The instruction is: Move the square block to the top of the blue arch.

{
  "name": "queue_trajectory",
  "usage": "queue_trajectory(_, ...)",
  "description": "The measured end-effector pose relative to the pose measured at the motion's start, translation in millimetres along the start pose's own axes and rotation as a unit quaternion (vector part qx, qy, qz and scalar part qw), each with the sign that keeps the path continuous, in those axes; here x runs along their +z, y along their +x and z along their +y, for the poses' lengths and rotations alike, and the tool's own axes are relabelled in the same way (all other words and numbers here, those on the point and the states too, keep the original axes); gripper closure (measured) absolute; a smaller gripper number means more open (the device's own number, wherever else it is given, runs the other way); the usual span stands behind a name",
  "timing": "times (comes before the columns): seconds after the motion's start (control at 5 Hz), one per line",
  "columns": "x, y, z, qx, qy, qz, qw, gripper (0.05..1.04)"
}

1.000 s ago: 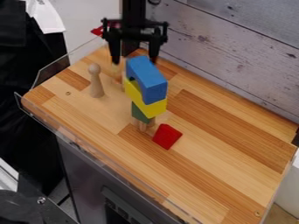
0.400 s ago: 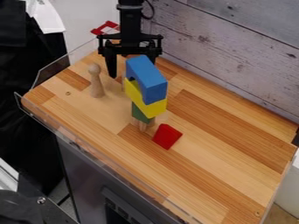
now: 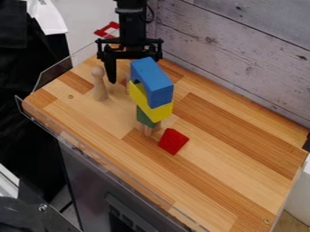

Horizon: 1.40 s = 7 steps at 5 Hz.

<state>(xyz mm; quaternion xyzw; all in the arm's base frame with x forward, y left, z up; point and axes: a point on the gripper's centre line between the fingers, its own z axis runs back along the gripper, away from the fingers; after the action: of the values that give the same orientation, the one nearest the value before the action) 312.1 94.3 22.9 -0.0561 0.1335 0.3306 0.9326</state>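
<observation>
The tool (image 3: 129, 68) hangs over the rear part of the tabletop (image 3: 230, 158), just behind the stack, its fingers (image 3: 111, 68) spread apart with bare wood visible between them, so it looks released. That spread makes sense as readiness to straddle a block, though what it is meant to close on is my guess.

The blue arch (image 3: 152, 81) crowns the stack, hollow side down, which leaves its smooth back upward as a landing place for the square block. It rests on a yellow block (image 3: 149, 104), and that bears on a green block (image 3: 145, 117) above small wooden supports (image 3: 149, 130). So tall and narrow a pile probably calls for a gentle approach from above, since a sideways nudge could topple it.

Which piece is the square block I cannot say for certain. A pale wooden piece (image 3: 128, 85) peeks out beside the arch on the tool's side and may be it; the tool's position would suit that. The red block (image 3: 174, 141) lies on the tabletop by the foot of the stack, apart from the tool. A wooden peg (image 3: 99, 84) stands upright near the tool, close enough that a wide-set finger might brush it. Nothing sits on the arch, so the placing remains to be done.
</observation>
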Motion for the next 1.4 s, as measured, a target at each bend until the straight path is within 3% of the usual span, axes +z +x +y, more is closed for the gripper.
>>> queue_trajectory(1.0, -16.2, 2.6, -12.0, 0.004, -0.005, 0.012, 0.9999, 0.083)
queue_trajectory(1.2, -16.0, 3.5, -9.8, 0.007, -0.002, 0.011, 0.9999, 0.117)
queue_trajectory(1.4, -16.5, 6.5, -8.4, 0.010, -0.008, 0.008, 0.9999, 0.249)
